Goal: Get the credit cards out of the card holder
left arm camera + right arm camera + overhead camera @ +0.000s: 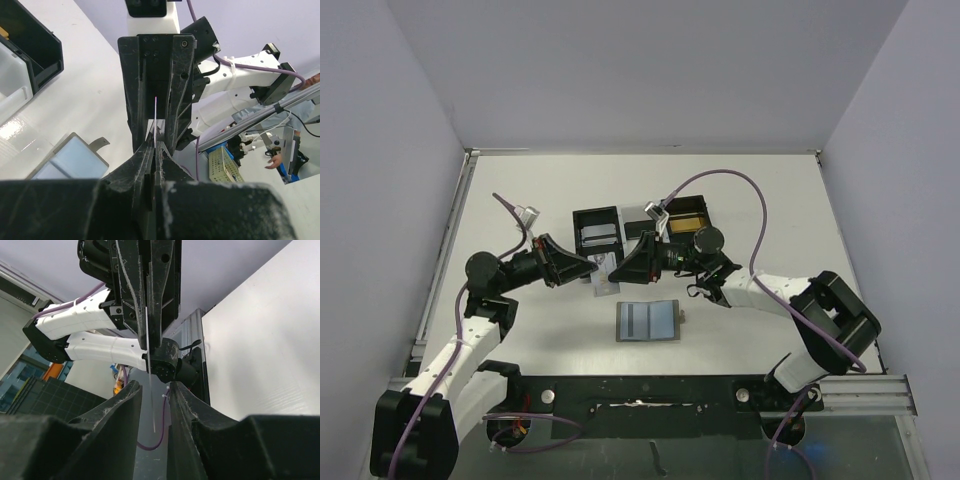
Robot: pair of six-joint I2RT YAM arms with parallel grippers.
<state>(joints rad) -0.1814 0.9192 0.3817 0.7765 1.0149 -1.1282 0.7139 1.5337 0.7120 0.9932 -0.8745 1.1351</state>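
Note:
The grey card holder (649,320) lies open and flat on the table, blue-grey inside up; it also shows in the left wrist view (75,161). My left gripper (592,266) is shut on a thin credit card (605,273) and holds it at a slant above the table. In the left wrist view the card (156,117) sticks out of my shut left gripper (156,143). My right gripper (620,271) faces the left one. In the right wrist view my right gripper (156,386) is open, with the card's free end (152,410) between the jaws, touching neither.
A black-and-white three-compartment tray (620,215) stands just behind both grippers, with a yellow item in its right compartment (685,222). Grey walls close the table at the back and both sides.

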